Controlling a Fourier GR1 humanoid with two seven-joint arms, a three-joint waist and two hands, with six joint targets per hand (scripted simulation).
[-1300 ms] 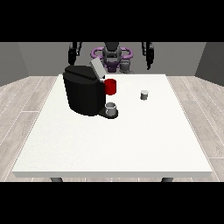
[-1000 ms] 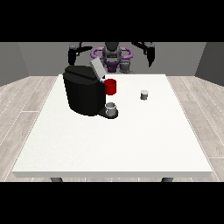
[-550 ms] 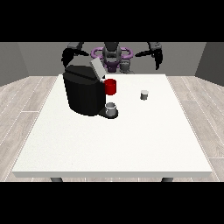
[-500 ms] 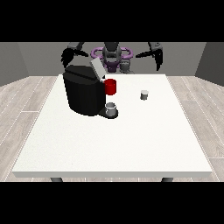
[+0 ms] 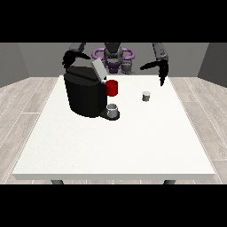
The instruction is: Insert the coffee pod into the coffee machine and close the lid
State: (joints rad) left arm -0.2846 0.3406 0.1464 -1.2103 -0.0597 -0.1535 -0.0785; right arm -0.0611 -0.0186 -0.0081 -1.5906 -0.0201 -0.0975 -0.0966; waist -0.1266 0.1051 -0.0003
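One white table (image 5: 115, 146) fills most of the room, and on it stands one black coffee machine (image 5: 84, 91), towards the far left. Its grey lid (image 5: 98, 70) is tipped up at an angle, not closed. One red part (image 5: 112, 88) sticks out of the machine's right side, and one small grey cup (image 5: 113, 109) sits on the machine's base just below it.

There is one coffee pod (image 5: 146, 95), small and grey-white, standing upright on the table to the right of the machine, apart from it and touched by nothing.

Two black hands are up at the far edge. The hand at the view's right (image 5: 158, 68) hangs above the far right part of the table, beyond the pod and a little to its right; its fingers (image 5: 162, 79) are spread and point downward, with the thumb reaching left, and it holds nothing. The hand at the view's left (image 5: 71, 59) is behind the top of the machine; its fingers look curved, but how far it is closed I cannot tell, and I see nothing in it.
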